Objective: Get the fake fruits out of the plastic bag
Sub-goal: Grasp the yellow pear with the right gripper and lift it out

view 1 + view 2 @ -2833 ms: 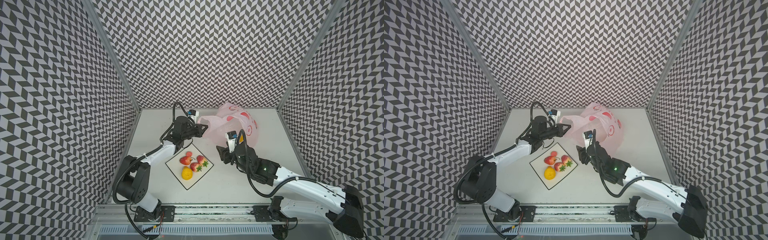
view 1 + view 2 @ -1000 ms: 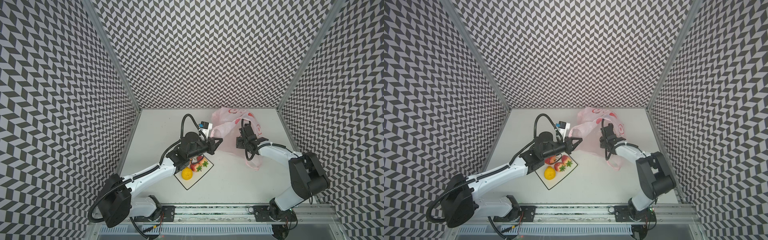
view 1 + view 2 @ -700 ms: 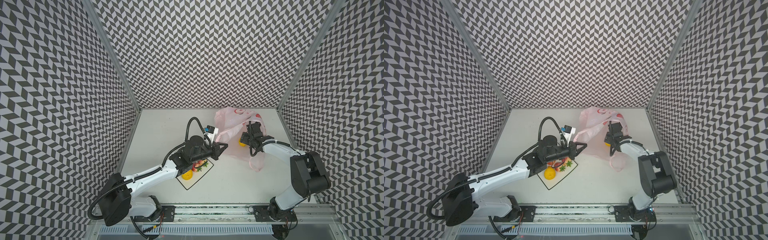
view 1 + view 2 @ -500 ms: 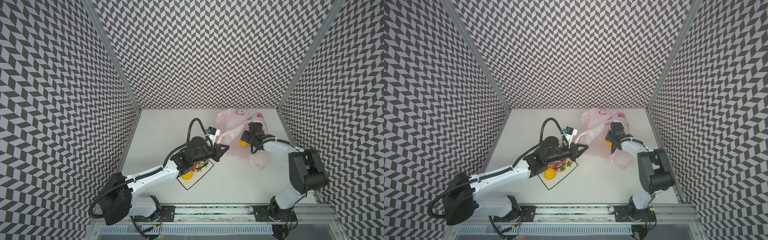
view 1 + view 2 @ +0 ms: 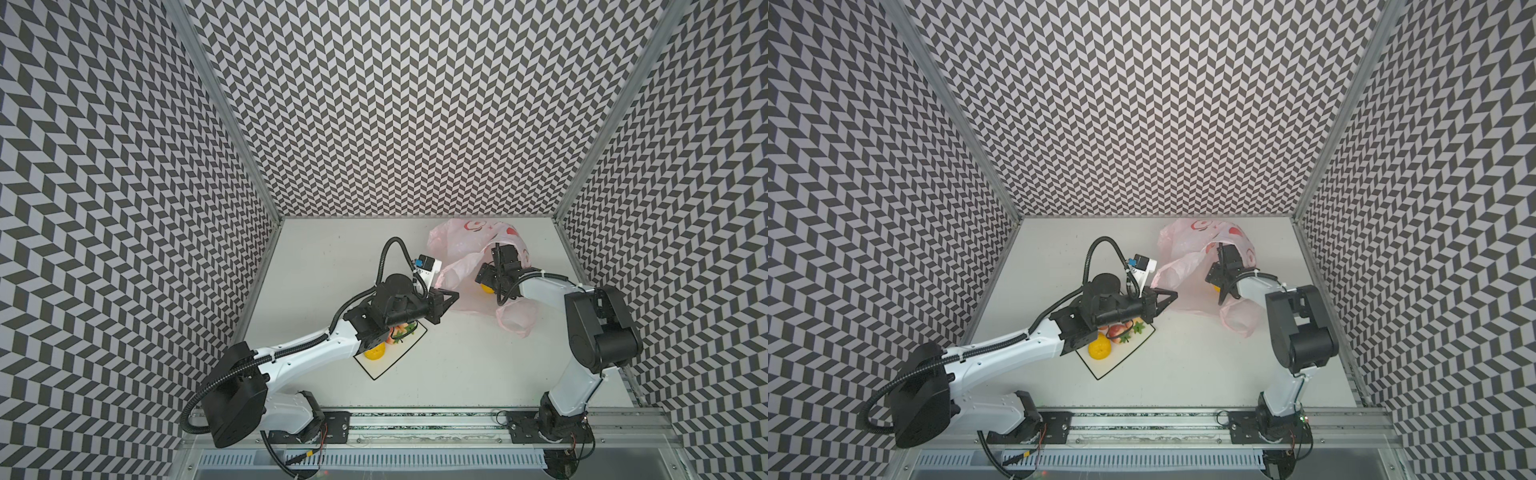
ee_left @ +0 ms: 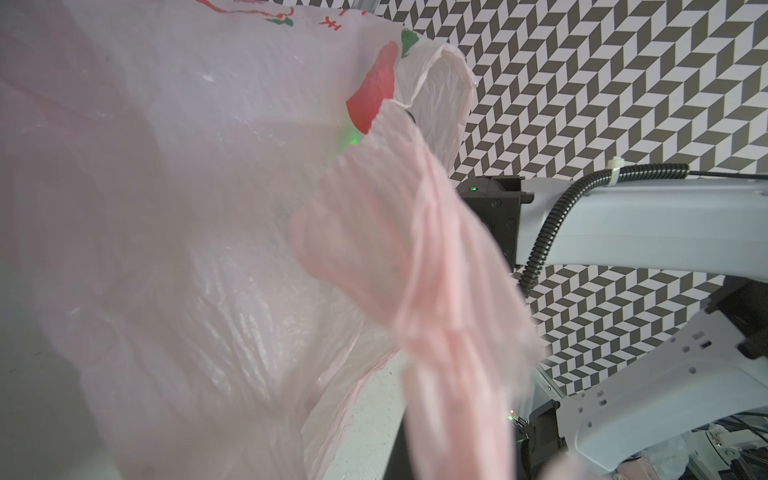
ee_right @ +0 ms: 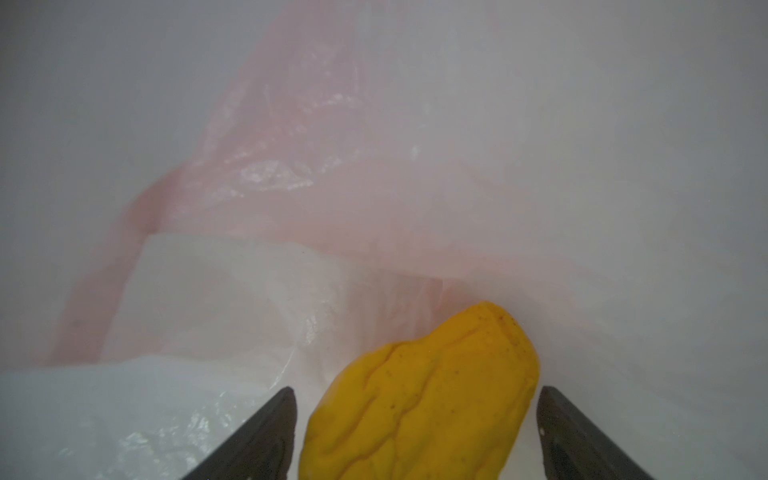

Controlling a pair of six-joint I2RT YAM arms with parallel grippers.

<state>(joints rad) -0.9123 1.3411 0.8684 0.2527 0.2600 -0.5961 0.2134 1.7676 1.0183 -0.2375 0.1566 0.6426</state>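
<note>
The pale pink plastic bag (image 5: 465, 245) (image 5: 1187, 245) lies at the back right, its mouth facing the front. My left gripper (image 5: 453, 296) (image 5: 1173, 296) is shut on the bag's front edge and holds it up; in the left wrist view the bag (image 6: 208, 249) hides the jaws. My right gripper (image 7: 417, 388) is inside the bag, open. A ridged yellow fruit (image 7: 419, 399) (image 5: 484, 288) (image 5: 1216, 287) lies between its fingers with a gap on each side. A yellow fruit (image 5: 1099, 348) and strawberries (image 5: 1119, 331) sit on the plate.
A white square plate (image 5: 390, 361) (image 5: 1121, 361) with a black rim lies partly under my left arm. A loose handle loop of the bag (image 5: 515, 320) trails toward the front beside my right arm. Patterned walls close in three sides.
My left gripper pulled the bag's edge a little to the right and forward, opening the mouth. The yellow fruit came into view at my right gripper, whose jaws widened slightly.
</note>
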